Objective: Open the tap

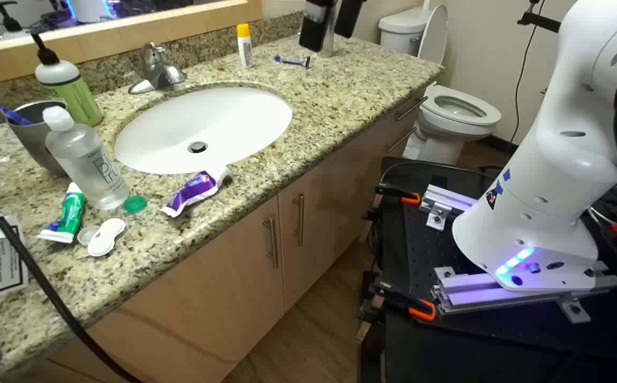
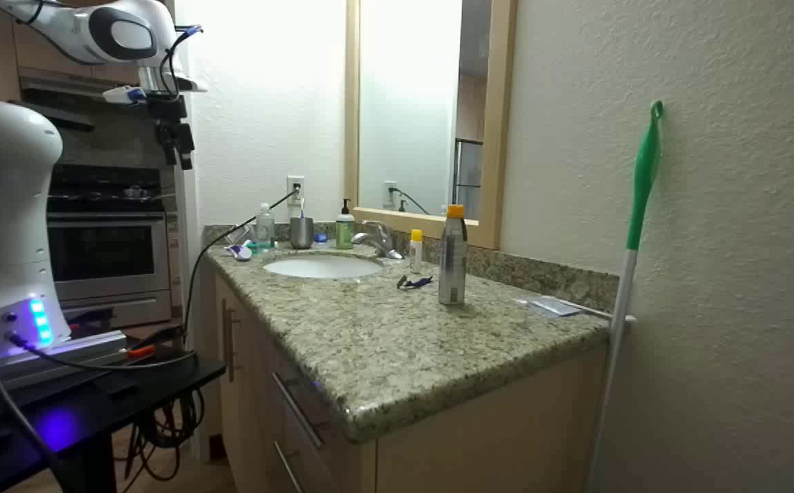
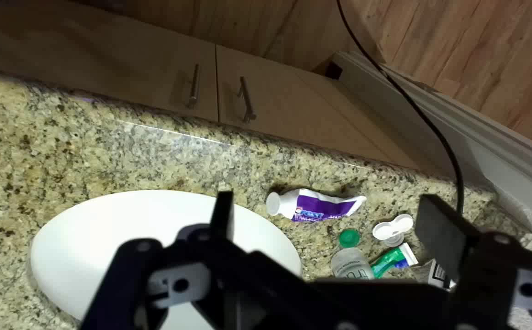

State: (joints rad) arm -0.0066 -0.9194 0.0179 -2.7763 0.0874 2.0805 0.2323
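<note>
The tap [image 1: 158, 74] is a small chrome faucet with a short curved spout and a lever on top. It stands behind the white oval basin [image 1: 244, 114]. It also shows in an exterior view [image 2: 378, 241], behind the basin [image 2: 322, 266] there. No water shows in the basin. The tap is out of view in the wrist view, where part of the basin [image 3: 156, 211] shows. My gripper [image 3: 328, 199] is open, its fingers wide apart with nothing between them. It hangs well above the counter, away from the tap. It shows in both exterior views [image 1: 331, 32] [image 2: 179, 156].
A green soap bottle [image 1: 72, 90], grey cup [image 1: 34, 133] and clear bottle [image 1: 88, 159] stand beside the basin. A purple toothpaste tube [image 1: 196, 190] lies in front. A yellow-capped bottle [image 1: 244, 48], razor [image 1: 292, 62] and silver canister [image 2: 452, 263] are on the far side. A black cable [image 1: 37, 276] crosses.
</note>
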